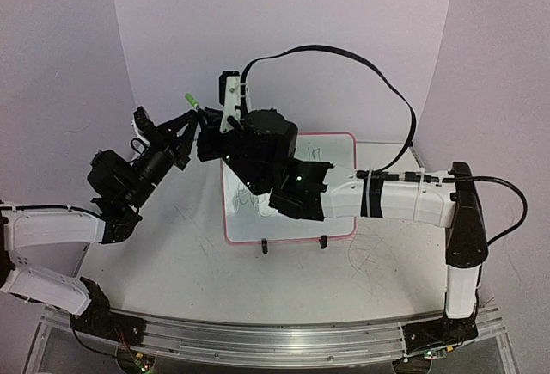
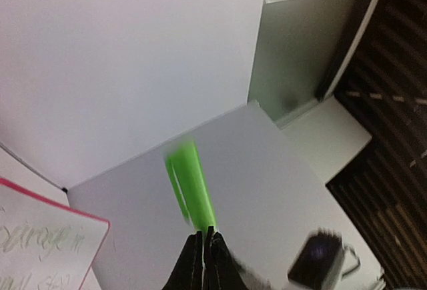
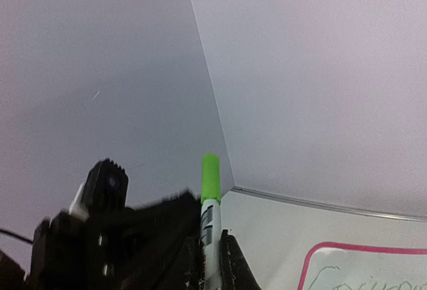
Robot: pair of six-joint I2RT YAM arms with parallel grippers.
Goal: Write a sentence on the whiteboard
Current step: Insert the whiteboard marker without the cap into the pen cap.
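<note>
1. Pale lilac backdrop on every side, and below it a matt white table scratched with grey scribbles.
2. From overhead, the whiteboard sits mid-table. It's glossy, with rounded corners, a thin pink-red rim and two small black clip feet on its near edge. The right arm reaches across its middle.
3. Both arms meet above the board's far left corner, and only a green tip pokes out of that tangle of black fingers.
4. The right wrist view sorts it out: the right gripper is clenched on a marker. The pen stands upright, with a white barrel between the fingers and a smooth green cap clear above them.
5. Over to the left wrist view: the left gripper has its fingers pressed tight together, with the cap a green smear rising off their tips. It seems to be shut on nothing, though the blur makes that hard to call.
6. The sentence is mostly hidden under the arm from overhead. The left wrist camera catches the board's corner with thin green handwriting, "Courage in" on top and a second line cut off by the frame edge.
</note>
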